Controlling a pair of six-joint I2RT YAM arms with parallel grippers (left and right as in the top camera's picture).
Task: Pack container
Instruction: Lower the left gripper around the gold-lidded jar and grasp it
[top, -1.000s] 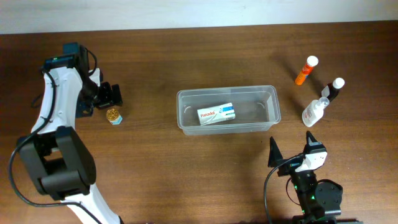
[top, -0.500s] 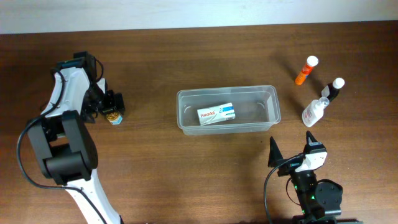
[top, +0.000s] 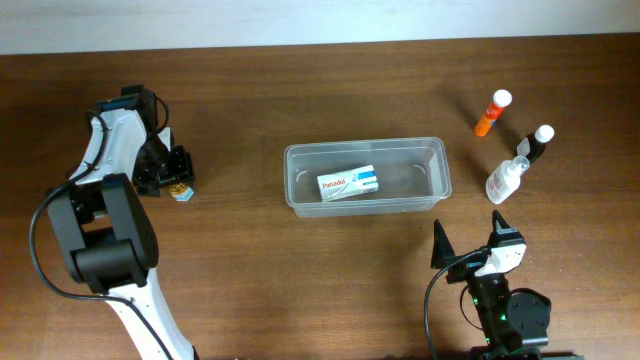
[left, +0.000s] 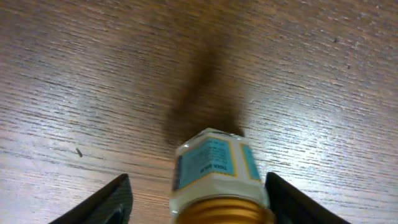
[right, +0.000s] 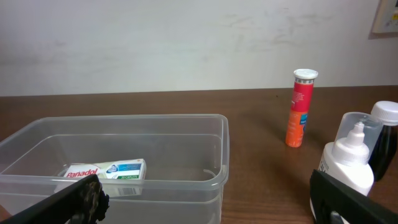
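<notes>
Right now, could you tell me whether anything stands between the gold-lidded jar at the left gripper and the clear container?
Nothing visible does. The gold-lidded jar sits between the fingers of the closing left gripper, and only bare table separates it from the container.

The white box (top: 348, 183) lying in the container (top: 440, 170) reads "Panadol"; no other print is legible.

A small gold-capped jar (left: 214, 171) stands between the left fingers (left: 106, 202), with a narrow gap of bare surface (left: 93, 93) on one side. In the container (top: 365, 147), the box (top: 348, 183) lies left of centre and the right end is free. An orange tube (top: 491, 113), a dark bottle (top: 538, 143) and a spray bottle (top: 505, 180) cluster beyond that end.
</notes>
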